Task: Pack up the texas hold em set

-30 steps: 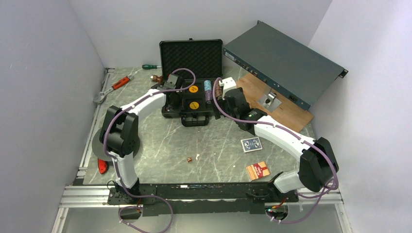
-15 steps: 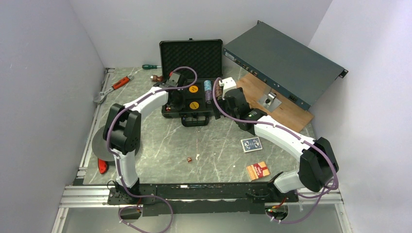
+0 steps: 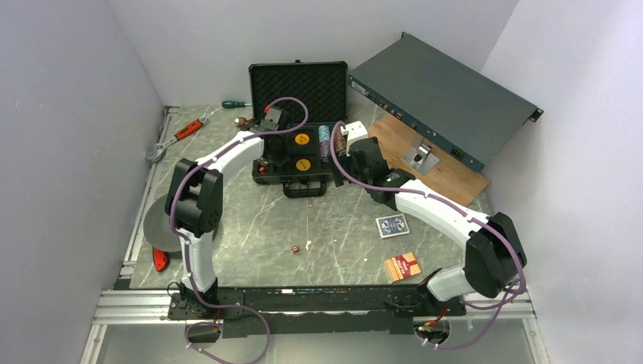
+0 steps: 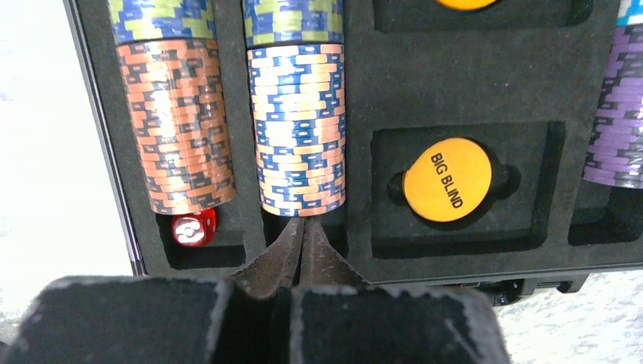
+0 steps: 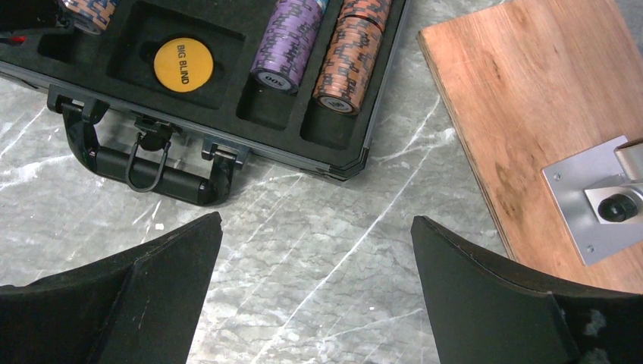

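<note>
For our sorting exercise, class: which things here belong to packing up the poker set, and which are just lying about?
Belong to the job:
black rectangular hard case
striped poker chip stacks
blue card deck
red card deck
small red die

Just lying about:
long grey-green metal rack box
brown wooden board
green-handled screwdriver
red-handled wrench

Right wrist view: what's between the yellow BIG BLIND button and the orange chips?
A stack of purple chips lies between the BIG BLIND button and the orange chips, shown in the right wrist view.
</note>
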### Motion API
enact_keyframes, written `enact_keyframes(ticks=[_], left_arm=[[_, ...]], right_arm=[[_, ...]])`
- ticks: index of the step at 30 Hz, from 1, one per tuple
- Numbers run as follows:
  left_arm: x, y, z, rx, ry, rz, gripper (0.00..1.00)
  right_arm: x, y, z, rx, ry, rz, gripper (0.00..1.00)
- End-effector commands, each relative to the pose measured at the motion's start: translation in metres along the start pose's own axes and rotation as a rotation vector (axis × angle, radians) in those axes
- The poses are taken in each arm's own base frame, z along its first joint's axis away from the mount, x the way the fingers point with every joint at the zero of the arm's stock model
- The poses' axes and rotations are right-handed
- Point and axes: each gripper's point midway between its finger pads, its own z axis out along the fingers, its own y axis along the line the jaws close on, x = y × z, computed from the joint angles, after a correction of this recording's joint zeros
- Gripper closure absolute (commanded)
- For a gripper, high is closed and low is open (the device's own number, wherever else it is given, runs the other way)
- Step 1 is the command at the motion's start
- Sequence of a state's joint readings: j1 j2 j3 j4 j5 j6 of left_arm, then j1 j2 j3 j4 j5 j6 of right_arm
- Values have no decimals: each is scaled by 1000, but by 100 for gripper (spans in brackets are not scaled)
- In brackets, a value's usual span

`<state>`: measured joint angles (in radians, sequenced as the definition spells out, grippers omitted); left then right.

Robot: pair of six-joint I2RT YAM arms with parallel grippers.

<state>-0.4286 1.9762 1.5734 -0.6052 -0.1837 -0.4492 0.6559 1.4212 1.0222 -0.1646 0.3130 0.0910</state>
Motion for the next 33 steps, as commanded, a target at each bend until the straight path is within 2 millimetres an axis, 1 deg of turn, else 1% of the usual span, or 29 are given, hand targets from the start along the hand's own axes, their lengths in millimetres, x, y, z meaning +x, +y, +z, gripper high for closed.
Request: enact_keyframes(ticks=[1,7,14,16,19,23,26,29,32,33], left_arm=[[-38,-3,-2,4,-111,-40,100],[-43,-1,1,10,-126,-52,100],[-49,-3,-3,19,-142,-55,100],[-49,-2,-7,24,-147,-60,100],[-46,0,-18,37,-169,-66,94],[-48,6,-44,46,-203,-66,85],[-50,7,-70,71,-231,-72,76],[-51,8,-101,117,-277,-78,62],[-46,11,-125,143,-292,-61,44],[-44,12,-133,151,-294,-55,40]], right_arm=[[-25,-1,-1,8,-56,29,0],[-24,-4,0,20,-51,23,0],[-26,-1,-2,0,-61,33,0],[-24,0,-1,2,-50,30,0],[-25,0,-3,-1,-54,34,0],[-29,0,-6,-9,-74,41,0],[-28,0,-6,-12,-76,44,0],[-29,1,-7,-14,-77,45,0],[-30,1,-9,-18,-87,50,0],[-31,1,-9,-23,-91,52,0]])
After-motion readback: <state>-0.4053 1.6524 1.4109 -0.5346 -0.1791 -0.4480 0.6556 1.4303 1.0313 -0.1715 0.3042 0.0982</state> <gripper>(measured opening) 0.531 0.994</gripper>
